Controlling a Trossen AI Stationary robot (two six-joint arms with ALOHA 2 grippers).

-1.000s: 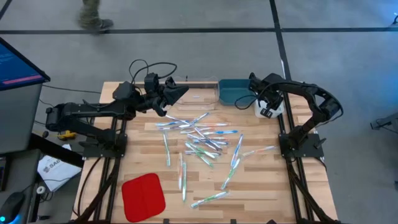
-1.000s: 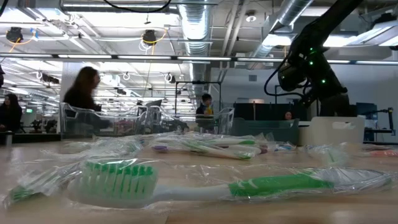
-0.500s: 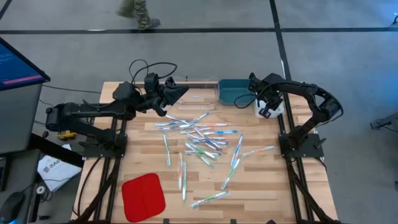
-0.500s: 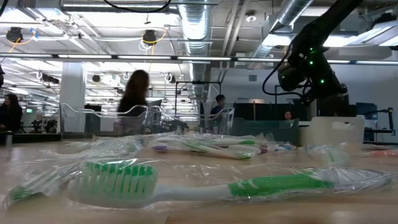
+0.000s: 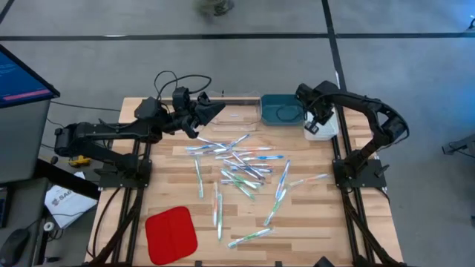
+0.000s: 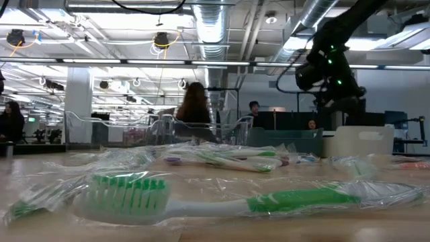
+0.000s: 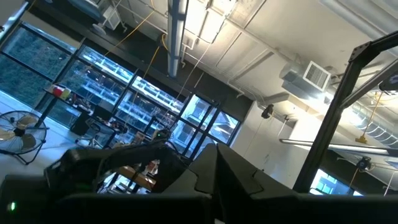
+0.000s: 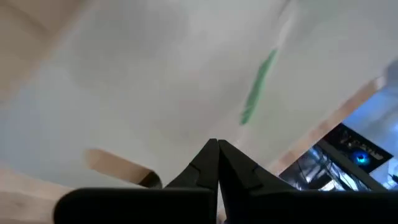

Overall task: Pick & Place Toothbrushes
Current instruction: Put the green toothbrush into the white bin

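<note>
On the worktop: label–value legend, largest item first.

Worktop (image 5: 312, 222): wooden slab carrying every item; both arms reach in from its left and right sides.
Left arm: waits over the far left part of the worktop; left gripper (image 5: 215, 111) has its fingers pressed together, empty, raised clear of the pile.
Right arm: bends over the far right corner; right gripper (image 5: 318, 119) hangs above the white bin, fingers pressed together with nothing between them.
Red pad (image 5: 171, 234): flat square at the near left, apart from the pile.
Teal bin (image 5: 278, 111): far edge, beside the white bin.
White bin (image 5: 325, 127): far right corner; the right wrist view shows a green-accented toothbrush (image 8: 258, 87) lying inside.
Clear bin (image 5: 239, 110): far edge, left of the teal bin.
Toothbrushes (image 5: 241, 165): wrapped, scattered mid-worktop, crossing one another, with a few strays toward the near edge.
Step in hand (judgement): the right gripper appears finished at the white bin; a return to the pile comes next.
Technique (judgement): spread the fingers before descending, choose an outlying toothbrush such as the one nearest the right arm (image 5: 312, 179), and pinch across the handle's middle to keep the slippery wrapper from sliding.
</note>
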